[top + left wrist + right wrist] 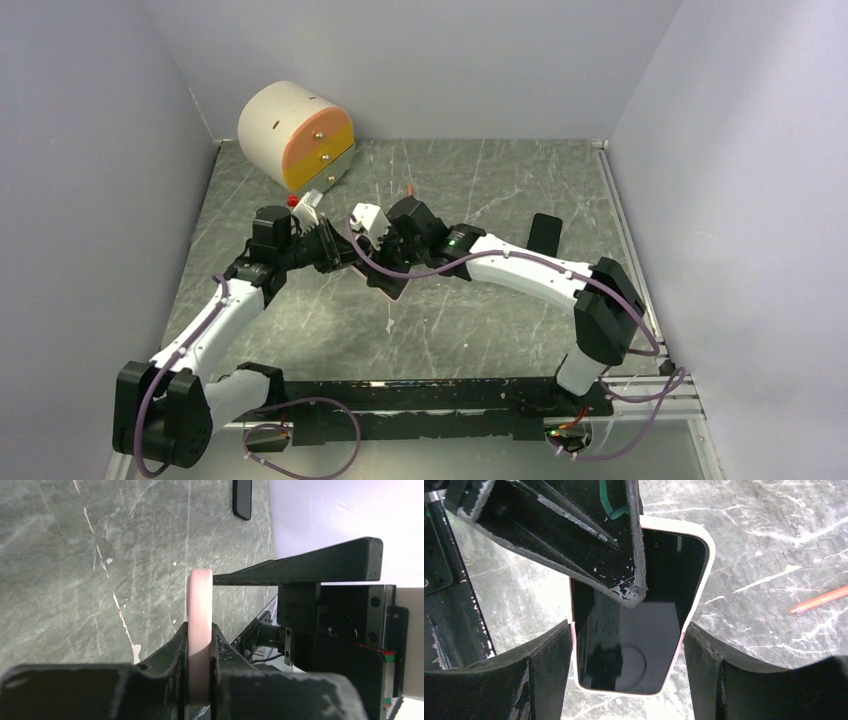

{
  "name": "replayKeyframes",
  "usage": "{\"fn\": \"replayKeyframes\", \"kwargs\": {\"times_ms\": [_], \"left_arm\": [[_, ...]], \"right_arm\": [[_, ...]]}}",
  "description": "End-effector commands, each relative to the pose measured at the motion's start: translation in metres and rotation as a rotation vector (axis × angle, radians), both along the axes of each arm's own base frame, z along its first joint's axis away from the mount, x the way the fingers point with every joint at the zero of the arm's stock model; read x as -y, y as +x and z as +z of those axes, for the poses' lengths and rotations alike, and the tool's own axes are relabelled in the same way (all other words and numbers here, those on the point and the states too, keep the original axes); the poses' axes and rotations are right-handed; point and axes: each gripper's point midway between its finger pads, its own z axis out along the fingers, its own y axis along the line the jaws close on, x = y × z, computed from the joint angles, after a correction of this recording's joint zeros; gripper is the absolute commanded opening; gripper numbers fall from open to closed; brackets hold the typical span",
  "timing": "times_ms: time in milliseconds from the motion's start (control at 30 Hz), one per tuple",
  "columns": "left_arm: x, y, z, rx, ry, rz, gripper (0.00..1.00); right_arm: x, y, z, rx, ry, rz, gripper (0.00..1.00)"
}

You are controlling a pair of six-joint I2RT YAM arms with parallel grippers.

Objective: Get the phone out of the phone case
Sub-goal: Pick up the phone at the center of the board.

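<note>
The black phone [644, 630] sits screen-up in its pale pink case [707, 560], held above the table between both arms. My left gripper [200, 652] is shut on the case [200, 605], which shows edge-on between its fingers; one left finger [574, 530] lies across the screen. My right gripper [628, 627] straddles the case's width, with a fingertip touching each long edge. In the top view the left gripper [335, 250] and right gripper [385, 255] meet at the table's middle, with the pink case [395, 285] just below them.
A white, orange and yellow round box [295, 135] stands at the back left. A flat black object [543, 232] lies behind the right arm and shows in the left wrist view [242, 500]. A thin orange stick [819, 599] lies on the marble table [500, 330].
</note>
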Motion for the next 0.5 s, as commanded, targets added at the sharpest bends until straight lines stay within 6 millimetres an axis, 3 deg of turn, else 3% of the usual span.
{"fn": "replayKeyframes", "kwargs": {"times_ms": [0, 167, 267, 467], "left_arm": [[0.004, -0.007, 0.038, 0.112, 0.007, -0.064, 0.04], [-0.006, -0.010, 0.051, 0.168, 0.026, 0.008, 0.02], [-0.015, -0.009, 0.055, 0.189, 0.019, 0.099, 0.03], [-0.029, -0.007, 0.066, 0.193, -0.036, 0.258, 0.03]], "right_arm": [[-0.029, 0.007, 0.055, 0.097, 0.149, 0.046, 0.35], [-0.025, 0.008, 0.064, 0.083, 0.168, -0.002, 0.69], [-0.019, 0.007, 0.068, 0.059, 0.185, -0.050, 0.82], [0.003, -0.002, 0.080, -0.015, 0.285, -0.167, 0.96]]}}
